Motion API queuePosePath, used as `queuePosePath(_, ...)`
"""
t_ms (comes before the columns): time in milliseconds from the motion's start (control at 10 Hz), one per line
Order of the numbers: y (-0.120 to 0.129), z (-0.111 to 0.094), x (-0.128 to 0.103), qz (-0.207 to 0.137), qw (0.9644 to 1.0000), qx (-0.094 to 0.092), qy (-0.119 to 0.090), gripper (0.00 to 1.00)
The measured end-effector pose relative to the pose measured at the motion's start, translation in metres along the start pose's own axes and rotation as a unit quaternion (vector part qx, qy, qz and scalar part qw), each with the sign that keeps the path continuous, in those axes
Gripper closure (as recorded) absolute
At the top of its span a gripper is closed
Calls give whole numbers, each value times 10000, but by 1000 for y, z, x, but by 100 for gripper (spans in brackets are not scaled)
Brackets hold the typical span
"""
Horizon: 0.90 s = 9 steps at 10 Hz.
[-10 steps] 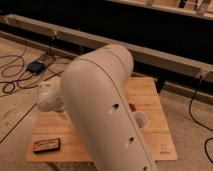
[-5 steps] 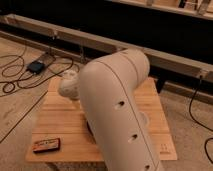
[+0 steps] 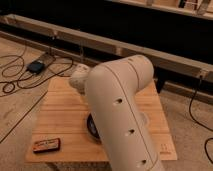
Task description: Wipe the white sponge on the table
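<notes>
The table (image 3: 65,117) has a light wooden plank top and fills the middle of the camera view. My big white arm (image 3: 122,115) reaches across it from the bottom right and covers its centre. The arm's rounded end joint (image 3: 79,77) sits over the table's far left part. My gripper is hidden behind the arm, somewhere over the table, with its jaws open. The white sponge is hidden from view.
A black bowl (image 3: 91,129) peeks out at the arm's left edge. A small dark flat bar (image 3: 46,145) lies near the table's front left corner. A pale object (image 3: 144,120) shows at the arm's right edge. Cables (image 3: 20,82) and a dark box (image 3: 36,66) lie on the floor at left. A long rail (image 3: 125,47) runs behind.
The arm has swung to the right and further over the table. Its rounded end joint moved from the table's left edge toward the far middle.
</notes>
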Motion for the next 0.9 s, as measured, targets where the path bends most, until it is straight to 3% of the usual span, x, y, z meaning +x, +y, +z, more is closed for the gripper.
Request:
queuePosePath(600,-26,24,18,-171,9990,-365,196,20)
queuePosePath(700,-29,26,20,-200,9986,-421,247,23)
queuePosePath(900,-32,31,21,-236,9978,-536,296,41)
